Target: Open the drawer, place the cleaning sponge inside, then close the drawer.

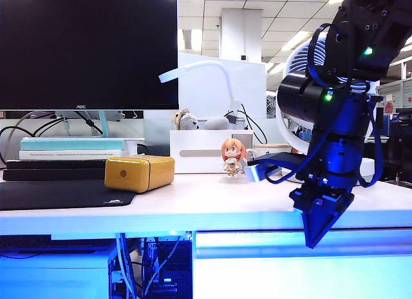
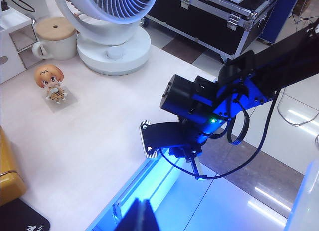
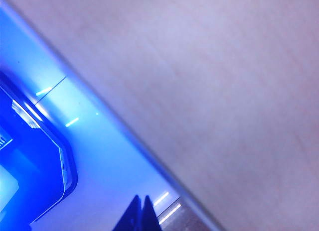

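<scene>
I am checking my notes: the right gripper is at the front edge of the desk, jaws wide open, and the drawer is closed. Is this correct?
Not quite. The right gripper is shut, its fingertips together in a point, as the exterior view shows. The rest stands: it is at the desk's front edge, and the drawer is closed.

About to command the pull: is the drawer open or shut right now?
Shut. The drawer front sits flush under the desk edge, with the right tool, closed, at its top edge.
</scene>
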